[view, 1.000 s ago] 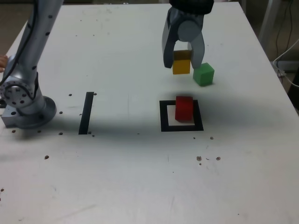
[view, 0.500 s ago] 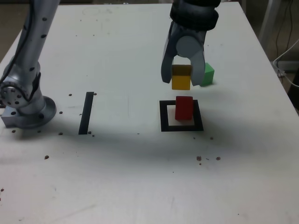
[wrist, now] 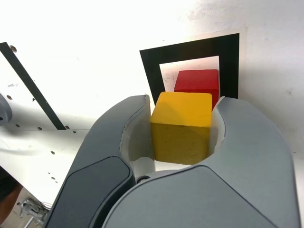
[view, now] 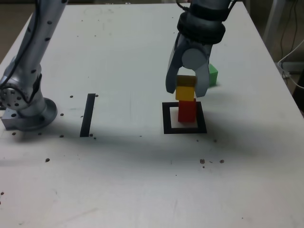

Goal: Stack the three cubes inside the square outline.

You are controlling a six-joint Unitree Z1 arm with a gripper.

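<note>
We see a silver-grey arm (view: 35,45) with a smooth metallic shell dotted with small dark screw holes. At about nine o'clock in the exterior view its round base joint (view: 21,102) shows a ring of dark screws on a circular face, sitting on a flat grey foot. The wrist (view: 204,21) is a black, ribbed, rounded housing at about one o'clock. The gripper (view: 186,91) has two broad, curved blue-grey fingers (wrist: 111,137); the wrist view shows pale inner pads and darker grey panels on their backs.
</note>
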